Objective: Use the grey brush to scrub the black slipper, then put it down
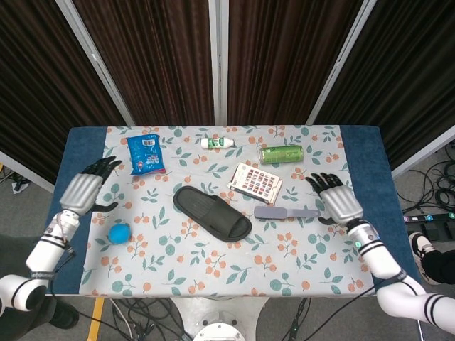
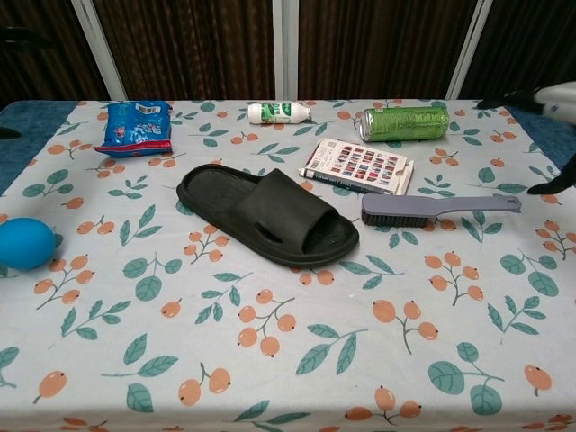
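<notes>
The black slipper (image 1: 212,212) (image 2: 266,214) lies flat in the middle of the floral tablecloth. Just right of its toe, the grey brush (image 1: 286,212) (image 2: 437,209) lies on the cloth, handle pointing right, with no hand on it. My right hand (image 1: 338,199) hovers open at the table's right side, a little beyond the handle's end; the chest view catches only its edge (image 2: 556,99). My left hand (image 1: 85,189) is open with fingers spread over the table's left edge, far from the slipper.
A blue ball (image 1: 118,233) (image 2: 25,243) sits near the left hand. A blue snack bag (image 1: 146,153), a white bottle (image 1: 217,143), a green can (image 1: 282,153) and a patterned box (image 1: 255,182) lie behind the slipper.
</notes>
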Action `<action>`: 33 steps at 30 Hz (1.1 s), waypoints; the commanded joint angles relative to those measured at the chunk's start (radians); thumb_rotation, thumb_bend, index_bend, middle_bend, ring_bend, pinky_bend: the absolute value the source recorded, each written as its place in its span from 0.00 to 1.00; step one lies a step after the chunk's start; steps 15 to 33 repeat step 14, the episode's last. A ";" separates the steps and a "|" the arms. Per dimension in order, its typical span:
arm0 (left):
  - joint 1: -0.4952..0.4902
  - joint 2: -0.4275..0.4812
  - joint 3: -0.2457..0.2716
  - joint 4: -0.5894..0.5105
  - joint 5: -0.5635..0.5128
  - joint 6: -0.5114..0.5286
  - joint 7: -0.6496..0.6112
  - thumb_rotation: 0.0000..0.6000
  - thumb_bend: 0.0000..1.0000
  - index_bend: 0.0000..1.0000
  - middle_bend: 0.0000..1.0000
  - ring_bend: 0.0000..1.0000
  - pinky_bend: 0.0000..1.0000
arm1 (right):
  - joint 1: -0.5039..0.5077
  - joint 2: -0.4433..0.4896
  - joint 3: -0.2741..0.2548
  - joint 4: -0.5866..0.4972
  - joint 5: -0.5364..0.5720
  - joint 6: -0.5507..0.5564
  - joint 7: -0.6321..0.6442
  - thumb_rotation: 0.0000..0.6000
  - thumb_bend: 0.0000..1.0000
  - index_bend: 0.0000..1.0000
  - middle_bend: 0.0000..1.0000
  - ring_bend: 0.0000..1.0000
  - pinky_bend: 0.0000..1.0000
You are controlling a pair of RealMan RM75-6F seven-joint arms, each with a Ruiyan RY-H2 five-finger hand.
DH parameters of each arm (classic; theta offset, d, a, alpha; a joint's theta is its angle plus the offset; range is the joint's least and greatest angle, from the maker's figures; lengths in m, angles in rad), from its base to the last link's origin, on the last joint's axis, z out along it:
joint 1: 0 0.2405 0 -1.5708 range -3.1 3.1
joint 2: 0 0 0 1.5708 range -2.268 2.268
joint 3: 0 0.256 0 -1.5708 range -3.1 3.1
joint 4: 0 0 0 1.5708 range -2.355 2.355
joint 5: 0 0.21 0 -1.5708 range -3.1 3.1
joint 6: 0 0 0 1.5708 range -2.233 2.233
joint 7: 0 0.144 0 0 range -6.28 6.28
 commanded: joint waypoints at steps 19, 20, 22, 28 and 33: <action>0.378 -0.010 0.080 -0.110 0.006 0.459 0.195 1.00 0.22 0.12 0.13 0.08 0.17 | -0.457 0.135 -0.098 -0.143 -0.146 0.576 0.160 1.00 0.18 0.00 0.00 0.00 0.00; 0.378 -0.010 0.080 -0.110 0.006 0.459 0.195 1.00 0.22 0.12 0.13 0.08 0.17 | -0.457 0.135 -0.098 -0.143 -0.146 0.576 0.160 1.00 0.18 0.00 0.00 0.00 0.00; 0.378 -0.010 0.080 -0.110 0.006 0.459 0.195 1.00 0.22 0.12 0.13 0.08 0.17 | -0.457 0.135 -0.098 -0.143 -0.146 0.576 0.160 1.00 0.18 0.00 0.00 0.00 0.00; 0.378 -0.010 0.080 -0.110 0.006 0.459 0.195 1.00 0.22 0.12 0.13 0.08 0.17 | -0.457 0.135 -0.098 -0.143 -0.146 0.576 0.160 1.00 0.18 0.00 0.00 0.00 0.00; 0.378 -0.010 0.080 -0.110 0.006 0.459 0.195 1.00 0.22 0.12 0.13 0.08 0.17 | -0.457 0.135 -0.098 -0.143 -0.146 0.576 0.160 1.00 0.18 0.00 0.00 0.00 0.00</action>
